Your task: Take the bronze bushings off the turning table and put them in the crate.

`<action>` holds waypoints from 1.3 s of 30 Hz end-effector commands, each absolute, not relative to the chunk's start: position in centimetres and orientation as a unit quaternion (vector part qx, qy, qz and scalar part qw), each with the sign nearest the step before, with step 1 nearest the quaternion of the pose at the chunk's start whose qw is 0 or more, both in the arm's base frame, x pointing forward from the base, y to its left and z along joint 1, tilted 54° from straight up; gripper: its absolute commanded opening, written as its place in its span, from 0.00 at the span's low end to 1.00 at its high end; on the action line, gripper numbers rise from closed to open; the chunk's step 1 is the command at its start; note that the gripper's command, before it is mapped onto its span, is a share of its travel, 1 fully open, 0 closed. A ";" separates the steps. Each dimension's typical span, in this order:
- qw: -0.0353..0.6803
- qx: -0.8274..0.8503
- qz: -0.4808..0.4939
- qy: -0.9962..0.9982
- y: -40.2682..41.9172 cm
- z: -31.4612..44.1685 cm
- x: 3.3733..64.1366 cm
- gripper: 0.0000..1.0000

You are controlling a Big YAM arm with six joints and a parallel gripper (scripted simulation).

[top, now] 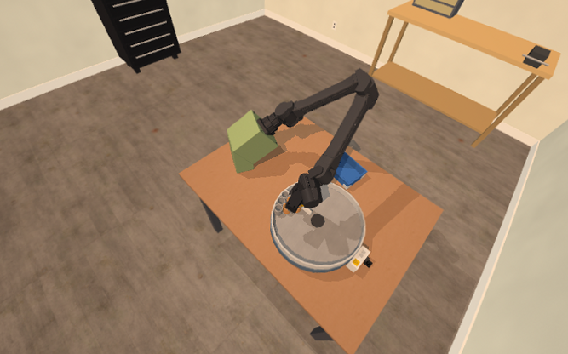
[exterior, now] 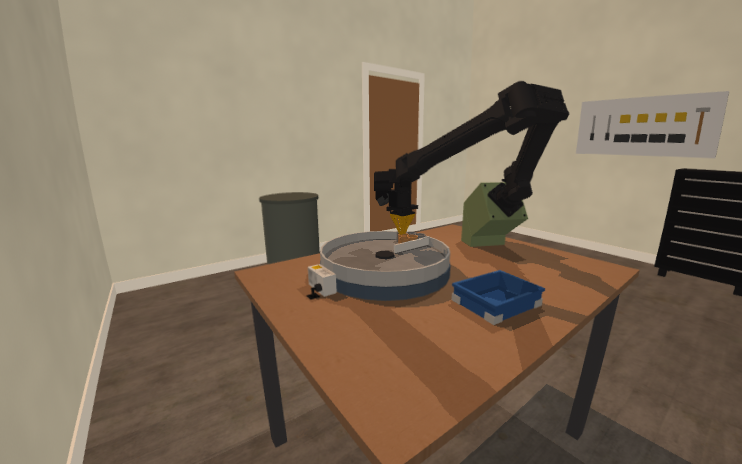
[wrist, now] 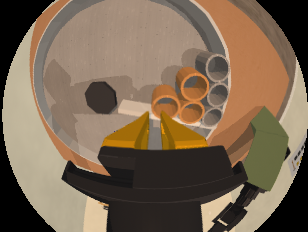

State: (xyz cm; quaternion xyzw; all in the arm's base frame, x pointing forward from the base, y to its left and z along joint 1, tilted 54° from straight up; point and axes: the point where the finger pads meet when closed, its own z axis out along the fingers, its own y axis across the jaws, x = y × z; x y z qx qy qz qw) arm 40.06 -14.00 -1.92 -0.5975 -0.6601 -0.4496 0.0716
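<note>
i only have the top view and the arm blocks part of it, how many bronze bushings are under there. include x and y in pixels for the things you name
Observer: The wrist view shows three bronze bushings (top: 287, 208) (wrist: 186, 73), grouped beside the steel ones (top: 278, 208) (wrist: 228, 67).
Operator: and the crate, arm's over one side of it, anything inside
Observer: No bushing shows in the part of the crate (top: 353, 170) (exterior: 474, 303) that the exterior view sees into; its near walls hide the rest.
</note>
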 end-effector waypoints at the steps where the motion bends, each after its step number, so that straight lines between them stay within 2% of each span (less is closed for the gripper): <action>1: 0.075 -0.600 -0.449 -0.658 -12.9 -2.9 40.8 0.14; 6: 0.042 -0.604 -0.452 -0.655 -15.5 -1.3 41.6 0.14; 9: 0.059 -0.605 -0.450 -0.655 -14.5 -2.5 41.4 0.14; 39: 0.056 -0.598 -0.450 -0.661 -14.1 -2.0 41.6 0.14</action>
